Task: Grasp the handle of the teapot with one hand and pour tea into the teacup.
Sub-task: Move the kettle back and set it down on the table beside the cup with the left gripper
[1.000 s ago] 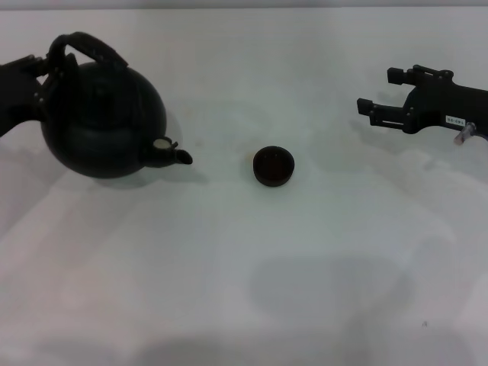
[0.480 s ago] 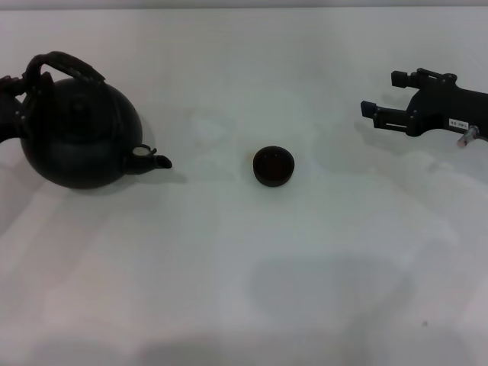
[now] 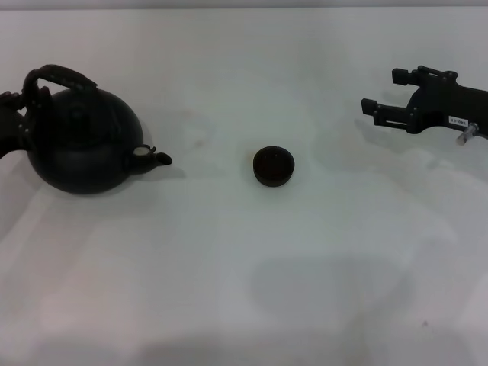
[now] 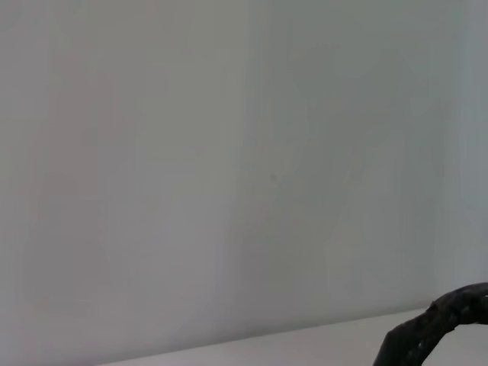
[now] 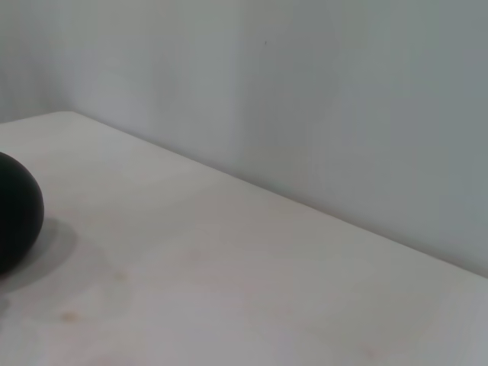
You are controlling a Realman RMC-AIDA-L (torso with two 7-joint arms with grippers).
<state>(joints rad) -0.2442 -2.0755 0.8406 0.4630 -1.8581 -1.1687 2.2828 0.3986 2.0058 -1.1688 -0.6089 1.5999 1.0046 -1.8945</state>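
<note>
The black teapot (image 3: 84, 145) stands upright on the white table at the far left, its short spout (image 3: 158, 158) pointing right toward the teacup. My left gripper (image 3: 17, 122) is at the left foot of the arched handle (image 3: 59, 76), shut on it. A piece of the handle (image 4: 431, 329) shows in the left wrist view. The small dark teacup (image 3: 273, 166) sits alone at the table's middle, well apart from the spout. My right gripper (image 3: 381, 91) hovers open at the far right, holding nothing. The right wrist view catches the teapot's round body (image 5: 15, 210) at its edge.
The white table (image 3: 244, 267) runs back to a pale wall (image 5: 305, 91). Nothing else stands on it besides the pot and the cup.
The teapot came down and leftward from a raised, tilted pose and now sits level on the table, with my left gripper still at the handle. The right gripper barely moved.
</note>
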